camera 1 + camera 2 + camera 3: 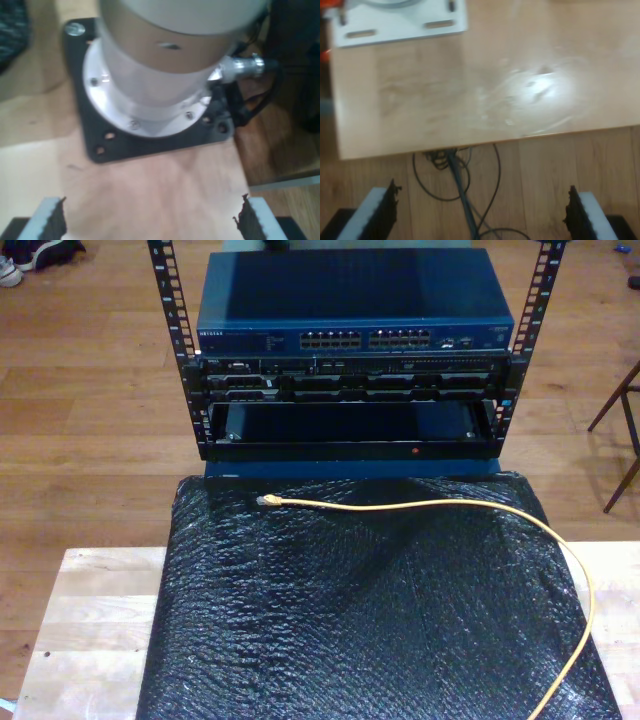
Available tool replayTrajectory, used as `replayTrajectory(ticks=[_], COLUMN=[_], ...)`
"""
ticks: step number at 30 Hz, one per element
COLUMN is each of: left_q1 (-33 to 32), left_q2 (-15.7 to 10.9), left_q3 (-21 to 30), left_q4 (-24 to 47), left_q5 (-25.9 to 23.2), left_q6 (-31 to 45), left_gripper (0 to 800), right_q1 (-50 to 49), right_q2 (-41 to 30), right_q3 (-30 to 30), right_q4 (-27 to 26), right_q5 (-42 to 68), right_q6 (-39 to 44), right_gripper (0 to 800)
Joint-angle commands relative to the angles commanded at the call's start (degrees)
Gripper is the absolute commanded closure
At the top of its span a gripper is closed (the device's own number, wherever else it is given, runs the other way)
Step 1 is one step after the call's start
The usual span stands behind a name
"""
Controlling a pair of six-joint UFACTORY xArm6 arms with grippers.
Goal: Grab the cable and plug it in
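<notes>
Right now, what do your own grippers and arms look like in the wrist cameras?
My first gripper has pale blue-grey fingers lined with black serrated pads. My second gripper looks alike: light fingers, black toothed pads. The first wrist view also shows a silver-white cylindrical arm base on a black mounting plate, with a metal connector.

Readable markings, exterior view:

- Blue network switch (355,338), top unit of the rack (180,370): white brand lettering at the front panel's end toward the exterior view's left, reading roughly "NETGEAR"; blurred, not fully certain.
- Small white print beside the switch's ports: too small to read.
- Units below: no legible text.

Wrist views: no legible text.
</notes>
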Motion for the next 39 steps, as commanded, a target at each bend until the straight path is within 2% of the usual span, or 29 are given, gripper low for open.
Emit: replayTrajectory(ticks=[8,15,20,30,39], left_q1=[-7.74,-10.81,-13.01,-23.21,-28.31], left_q2=[0.26,0.35,0.53,0.53,0.53], left_q3=[-2.55,-4.4,-5.71,-7.12,-8.0], left_q4=[-1.93,-5.89,-9.23,-12.22,-16.44], left_q5=[2.29,4.48,5.19,5.8,5.71], left_q6=[-8.18,-11.43,-13.71,-24.62,-29.89], left_gripper=[0,0,0,0,0], right_q1=[3.16,8.44,10.9,17.41,20.84], right_q2=[4.04,9.58,9.58,9.67,9.85], right_q3=[-8.88,-16.88,-18.11,-21.1,-23.21], right_q4=[6.51,10.81,14.15,16.26,17.49], right_q5=[6.95,15.03,15.65,16.88,17.05], right_q6=[7.12,16.79,20.48,27.69,31.74], right_gripper=[4,4,3,3,4])
